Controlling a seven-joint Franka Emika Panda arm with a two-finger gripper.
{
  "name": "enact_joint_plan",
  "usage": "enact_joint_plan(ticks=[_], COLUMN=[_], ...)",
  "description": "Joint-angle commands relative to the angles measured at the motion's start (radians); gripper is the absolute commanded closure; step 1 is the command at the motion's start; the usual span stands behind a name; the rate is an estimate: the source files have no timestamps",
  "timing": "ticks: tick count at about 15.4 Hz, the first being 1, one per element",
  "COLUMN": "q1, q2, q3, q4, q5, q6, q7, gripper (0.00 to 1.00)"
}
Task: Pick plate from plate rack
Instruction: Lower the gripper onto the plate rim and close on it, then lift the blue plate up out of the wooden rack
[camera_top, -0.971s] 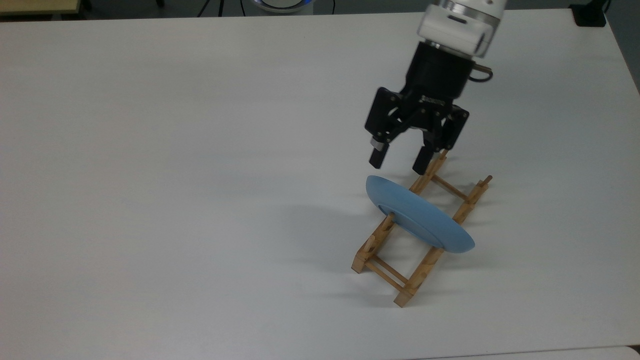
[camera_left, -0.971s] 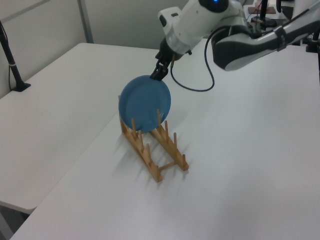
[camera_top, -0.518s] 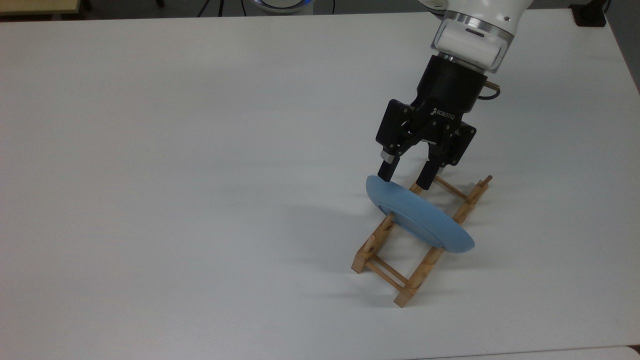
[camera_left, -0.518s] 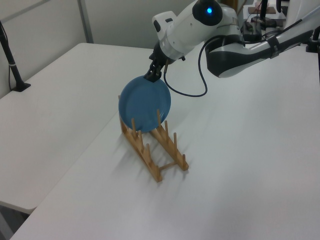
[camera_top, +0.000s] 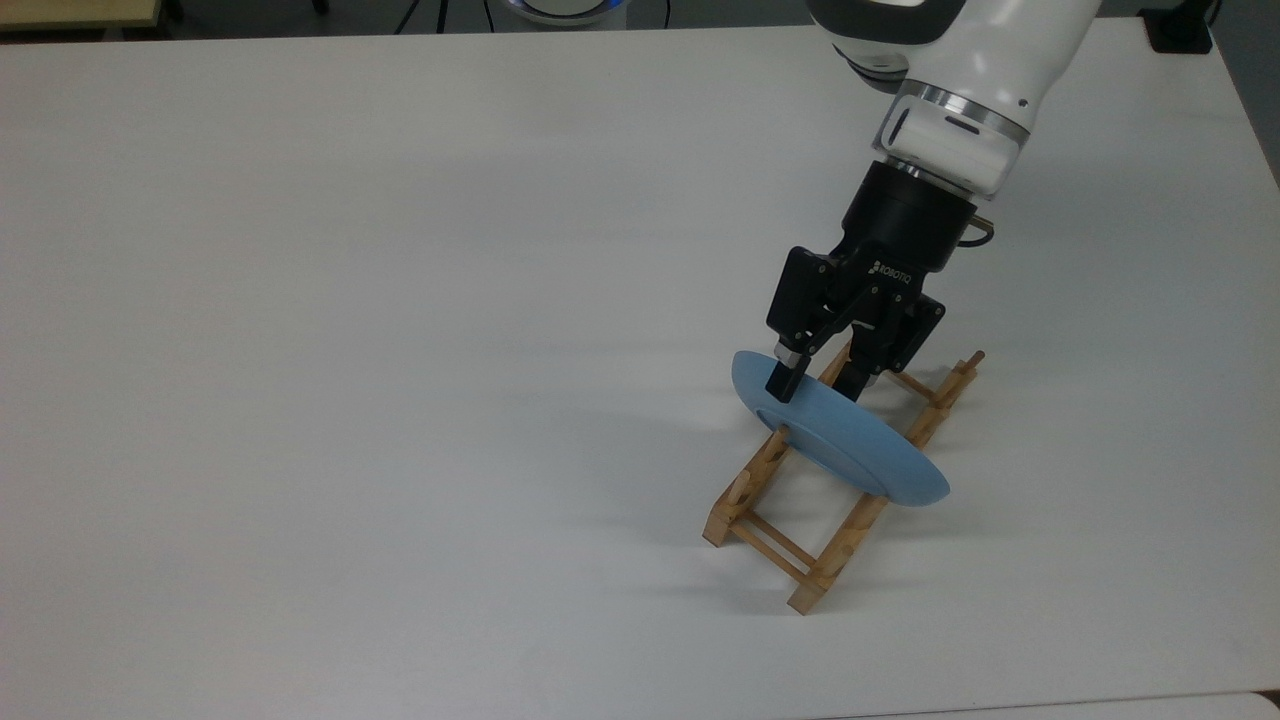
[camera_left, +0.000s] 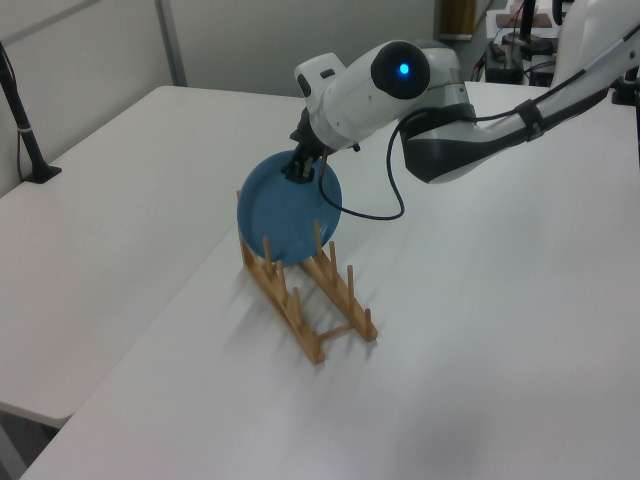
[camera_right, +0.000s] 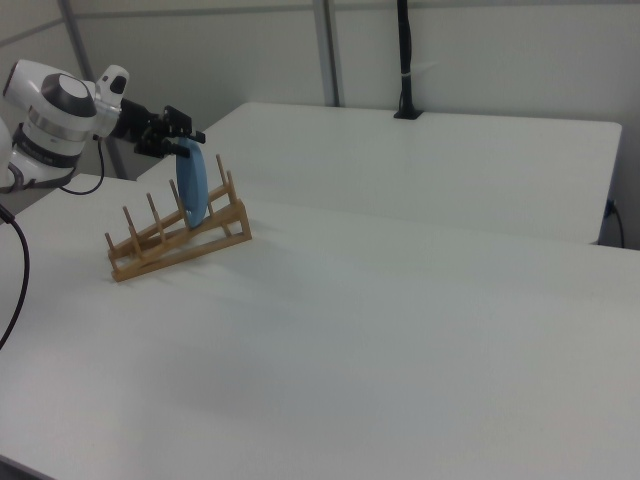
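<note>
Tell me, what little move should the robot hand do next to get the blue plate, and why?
Probably close its fingers. The gripper is open, with one finger on each side of the plate at its top rim, and the plate stands in the plate rack. Squeezing first would likely give a hold before any lifting.

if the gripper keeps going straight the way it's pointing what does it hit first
Most likely the plate: the open gripper straddles its upper rim, so the rim would soon bottom out between the fingers. The plate rack lies beyond.
</note>
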Motion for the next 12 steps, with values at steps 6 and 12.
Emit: enact_joint_plan(ticks=[6,12], q1=[0.025,0.025], q2=[0.007,0.001], q3=[-0.023,-0.024], q4=[0.007,0.004], q5=[-0.082,-0.094], q6=[0.012,0.012], q7=[0.023,0.018], gripper=[0.99,1.00])
